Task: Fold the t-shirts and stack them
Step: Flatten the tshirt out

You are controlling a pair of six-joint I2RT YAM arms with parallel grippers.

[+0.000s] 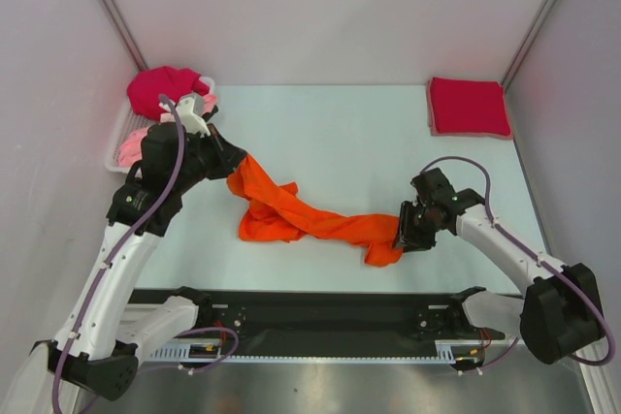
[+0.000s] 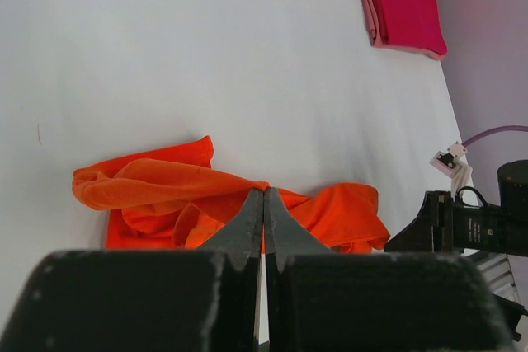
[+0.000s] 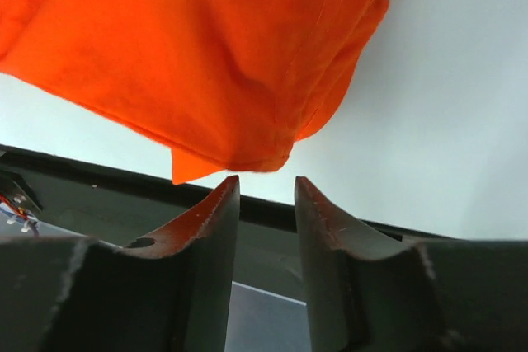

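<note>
A bright orange t-shirt (image 1: 310,218) lies crumpled in a long band across the near middle of the table. My left gripper (image 1: 231,164) is shut on its left end; in the left wrist view the gripper (image 2: 264,193) pinches an orange fold (image 2: 157,187). My right gripper (image 1: 402,236) sits at the shirt's right end. Seen from the right wrist, this gripper (image 3: 266,182) is open, with the orange hem (image 3: 206,47) just beyond its tips and nothing between them. A folded crimson t-shirt (image 1: 469,106) lies at the back right corner.
At the back left stands a white tray (image 1: 114,150), holding a bunched magenta shirt (image 1: 165,89) and a pale pink one (image 1: 133,147). The black rail (image 1: 330,312) runs along the table's near edge. Walls close in the back and sides.
</note>
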